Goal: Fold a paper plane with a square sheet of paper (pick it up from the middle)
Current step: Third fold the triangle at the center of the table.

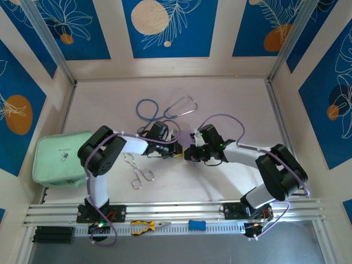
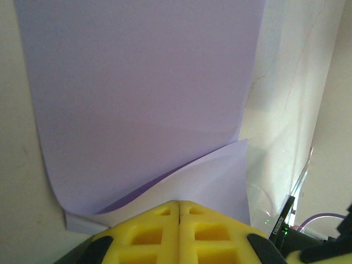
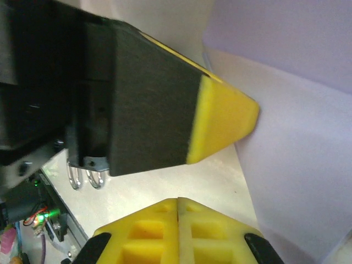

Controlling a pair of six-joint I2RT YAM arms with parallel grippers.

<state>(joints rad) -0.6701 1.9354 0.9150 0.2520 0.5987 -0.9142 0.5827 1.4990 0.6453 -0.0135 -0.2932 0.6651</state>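
At table centre, left gripper (image 2: 180,208): yellow moulded fingers with recessed pockets, pressed together with no gap, tips set at the near edge of the square sheet of paper (image 2: 143,88). Whether a layer is nipped between them cannot be told. Right gripper (image 3: 177,212): likewise pressed together and holding nothing, poised just beside the sheet's edge and facing the left one. The closed tips probably serve as blunt pressing tools, the left pinning or creasing a turned-over flap while the right stands ready to steady it. Sheet: thin, matte, pale lilac, straight-edged. One layer curls over another in a soft, uncreased bend, so folding is judged to be at an early stage, with no paper plane formed. Table (image 1: 231,99): pale, smooth. Beyond the grippers lies a looped stethoscope (image 1: 163,115). Left of them lie metal forceps (image 1: 136,170), and farther off a mint-green padded pouch (image 1: 55,159).
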